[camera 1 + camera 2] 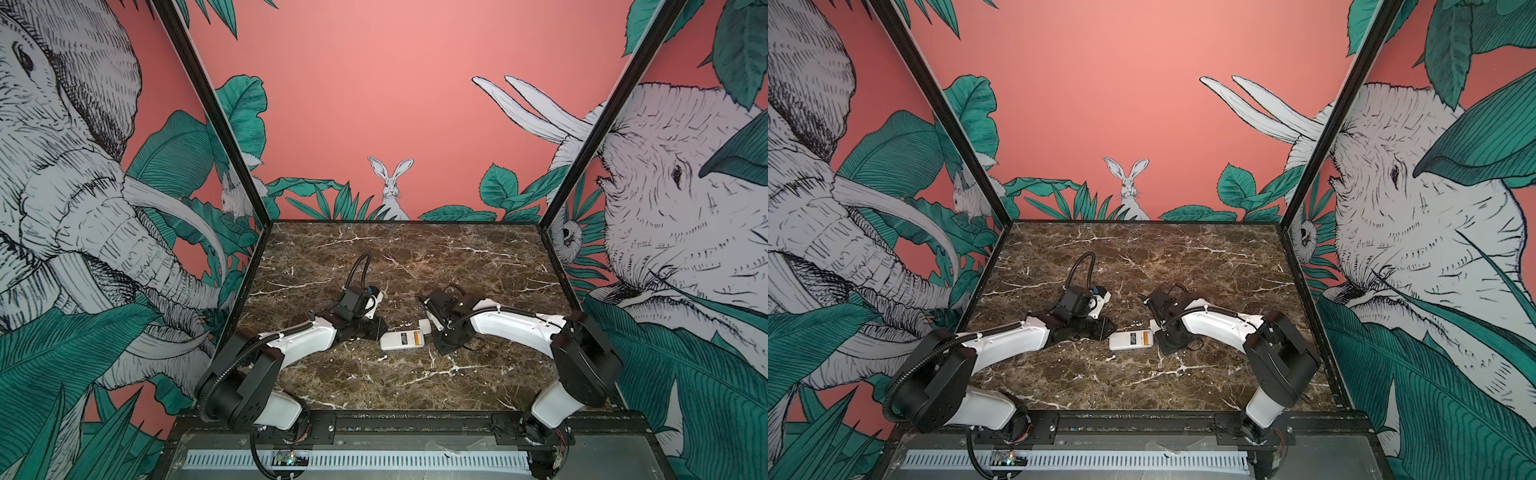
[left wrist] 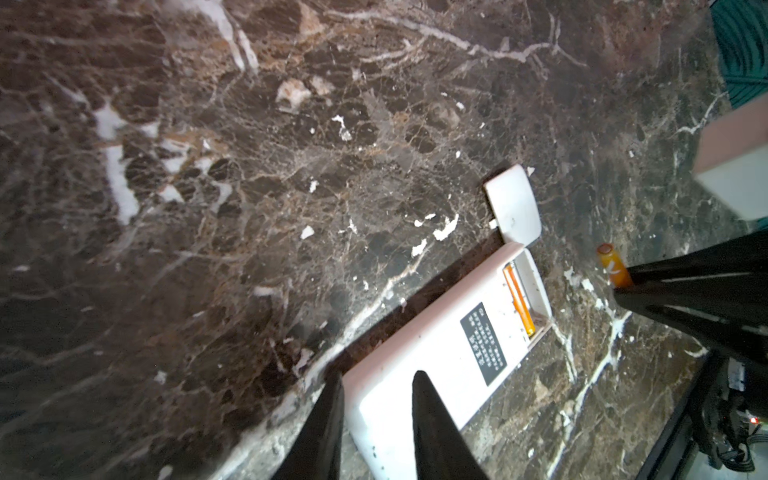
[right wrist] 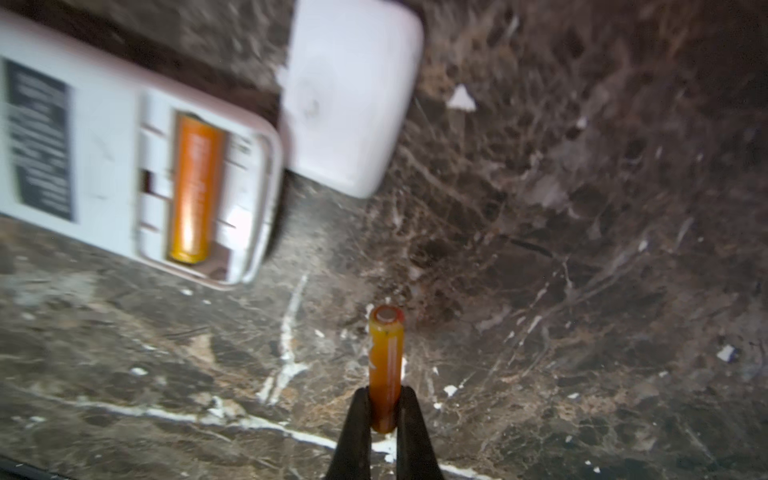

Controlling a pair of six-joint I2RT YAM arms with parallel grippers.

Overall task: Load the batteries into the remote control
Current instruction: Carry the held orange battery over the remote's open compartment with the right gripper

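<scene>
One thin orange cylindrical battery (image 3: 192,187) is seated in the white rectangular plastic remote control (image 2: 436,332) beside the right claw (image 3: 385,390), which is clamped on the second battery (image 3: 386,349), not yet loaded; the grip of the left claw (image 2: 379,374) cannot be told.

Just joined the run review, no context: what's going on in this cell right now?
Battery loading, about halfway. The remote control lies back up on the marble table with its compartment open and its cover loose beside it. One battery sits in the compartment. The left gripper is at the remote's other end. The right gripper is shut on the second battery, near the open end, not yet in.
</scene>
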